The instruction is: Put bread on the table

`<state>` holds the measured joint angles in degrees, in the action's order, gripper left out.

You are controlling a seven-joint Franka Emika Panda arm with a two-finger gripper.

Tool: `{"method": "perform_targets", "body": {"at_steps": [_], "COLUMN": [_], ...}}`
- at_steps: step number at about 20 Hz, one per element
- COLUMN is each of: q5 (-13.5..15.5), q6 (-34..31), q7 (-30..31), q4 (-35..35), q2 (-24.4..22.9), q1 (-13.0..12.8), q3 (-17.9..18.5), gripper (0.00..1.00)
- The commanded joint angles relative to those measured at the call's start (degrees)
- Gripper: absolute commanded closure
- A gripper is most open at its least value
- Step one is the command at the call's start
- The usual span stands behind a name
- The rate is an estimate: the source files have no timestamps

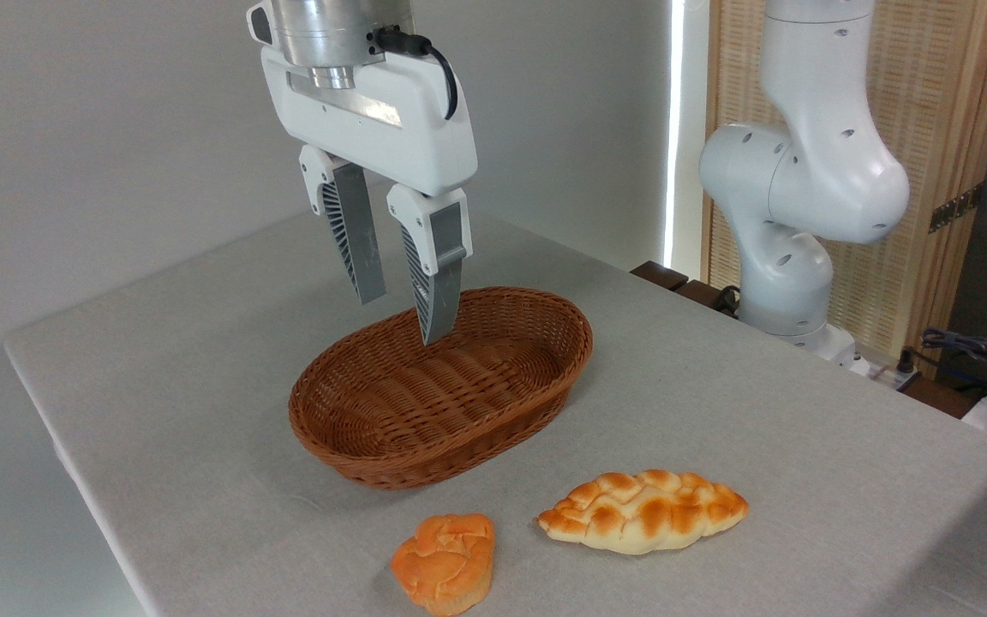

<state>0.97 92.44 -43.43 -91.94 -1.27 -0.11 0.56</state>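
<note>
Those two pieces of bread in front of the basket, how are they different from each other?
The bread is a long braided loaf with pointed ends; the bun is small and roundish. The bread is pale cream with golden-brown bumps; the bun is deeper orange all over. The bread lies to the right, the bun nearer the camera. Both rest on the table, outside the empty basket.

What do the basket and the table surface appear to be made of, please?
The basket looks like woven wicker or rattan, brown with a slight sheen; its interlaced strands show. The table seems covered in light grey matte cloth, judging by its faint weave.
</note>
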Motion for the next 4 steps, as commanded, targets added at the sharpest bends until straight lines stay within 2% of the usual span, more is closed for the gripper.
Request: {"method": "perform_targets", "body": {"at_steps": [1,4], "q5": [-0.6,-0.6], "q6": [-1.7,-1.8], "q7": [0.6,0.1], "q4": [1.7,1.8], "q2": [0.7,0.7], "q1": [0.2,0.2], "q3": [-0.1,0.2], "gripper": [0.00,0.00]}}
